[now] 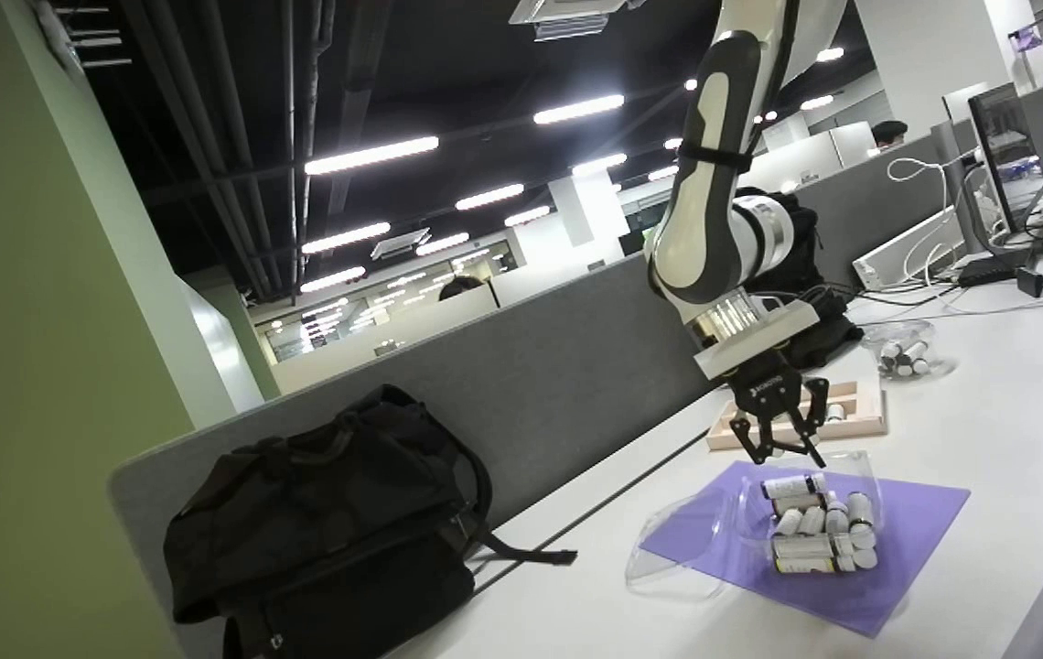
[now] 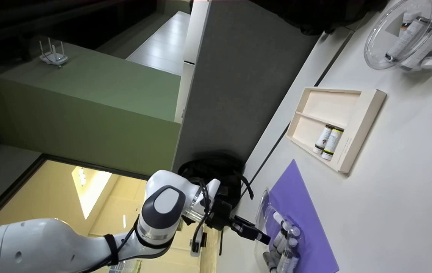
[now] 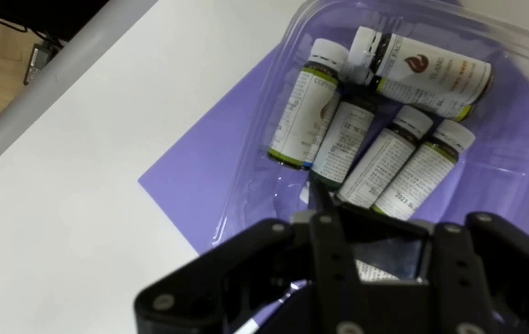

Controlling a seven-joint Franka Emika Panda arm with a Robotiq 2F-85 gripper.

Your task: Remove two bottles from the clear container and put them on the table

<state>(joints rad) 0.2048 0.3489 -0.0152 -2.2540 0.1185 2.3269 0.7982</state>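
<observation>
In wrist view, parted fingers (image 3: 454, 273) over clear container (image 3: 496, 171), apparently gripping nothing; cannot identify dark bar (image 3: 380, 227) across gap. Inside, bottles (image 3: 378, 164) heaped from 11 to 1 o'clock. Could pinch two at once, given tight packing; could snag container and drag it over purple mat (image 3: 199, 183). Once out, could roll on tabletop (image 3: 83, 185) toward its edge at 10 o'clock. Materials: thin glossy plastic, rounded corners; dark glass-like cylinders under paper-like labels (image 3: 441, 69), white caps (image 3: 413, 119); flat, dull mat below.
</observation>
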